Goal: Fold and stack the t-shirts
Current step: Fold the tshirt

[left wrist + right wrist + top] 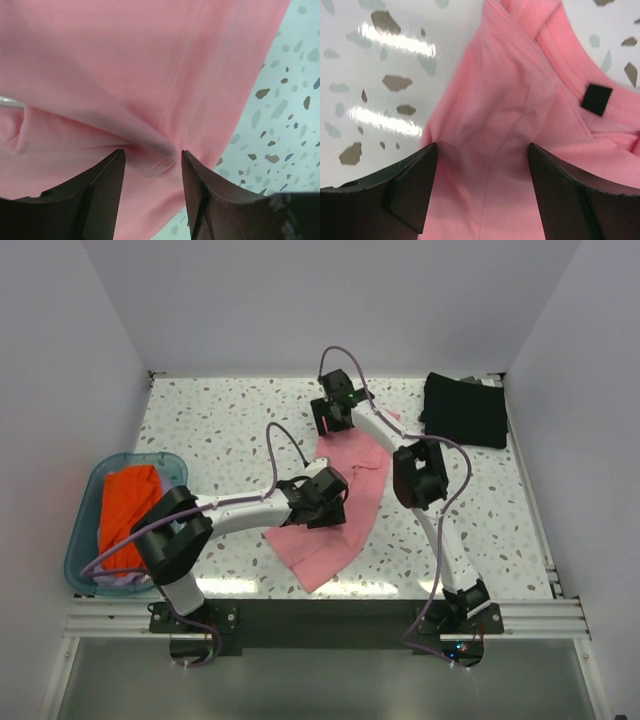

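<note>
A salmon-pink t-shirt (335,545) lies in a long, rumpled strip on the speckled bench (220,430) beneath both claws, while a black t-shirt (463,408), folded square, sits well off to the right of the right claw (482,150). The left claw (152,162) stands with jaws apart astride a raised crease near the cloth's edge. The right claw, spread wide and gripping nothing, hangs over the collar end, the dark neck label (596,99) just ahead to its right. The fold looks unfinished, and each claw would likely need to pinch the cloth under it before carrying an end over.
</note>
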